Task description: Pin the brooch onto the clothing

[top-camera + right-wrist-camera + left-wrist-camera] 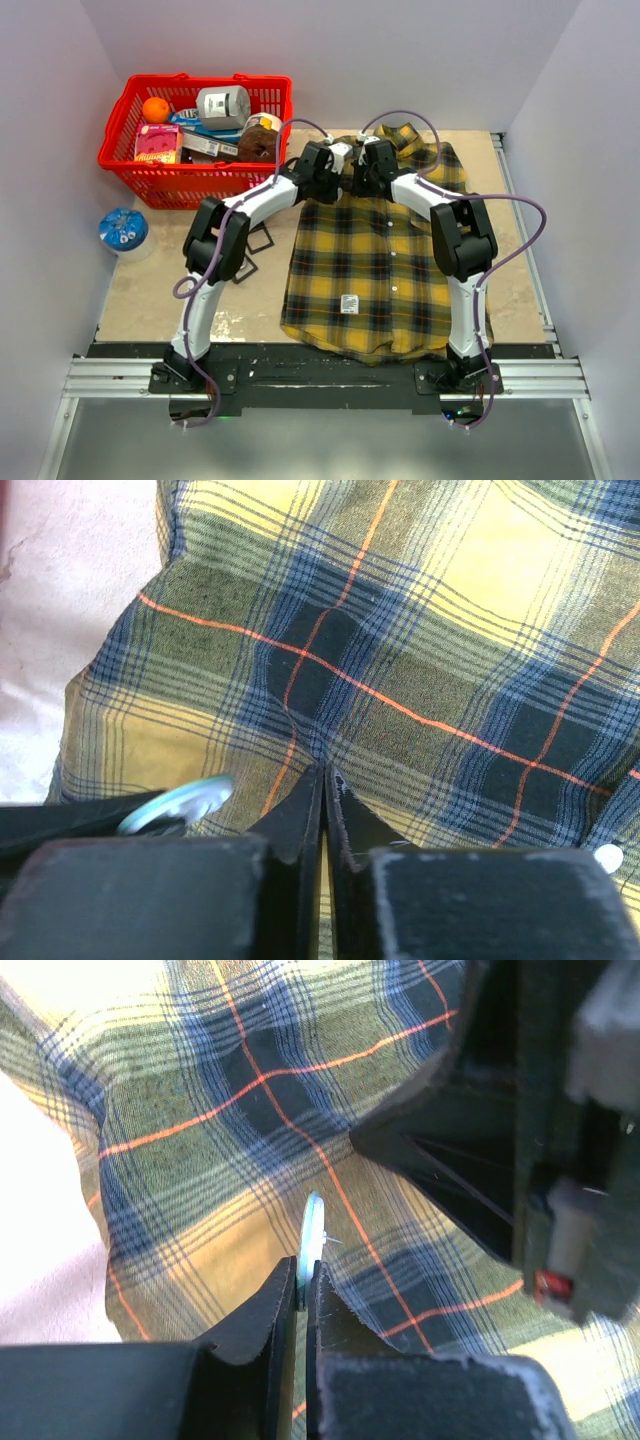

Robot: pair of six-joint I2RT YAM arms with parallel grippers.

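Pinning is unfinished. The left gripper (302, 1300) is clamped on the brooch (312, 1232), a thin, pale, glossy disc seen edge-on, its fine pin just above the soft woven plaid shirt (220, 1110). The right gripper (325, 780), jaws together, seems to nip a small fold of the shirt, with the brooch at its 8 o'clock. Piercing and fastening remain.

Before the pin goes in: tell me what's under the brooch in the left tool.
Plaid shirt lies beneath the brooch, held edge-on in the left tool. Whatever is under the shirt is covered.
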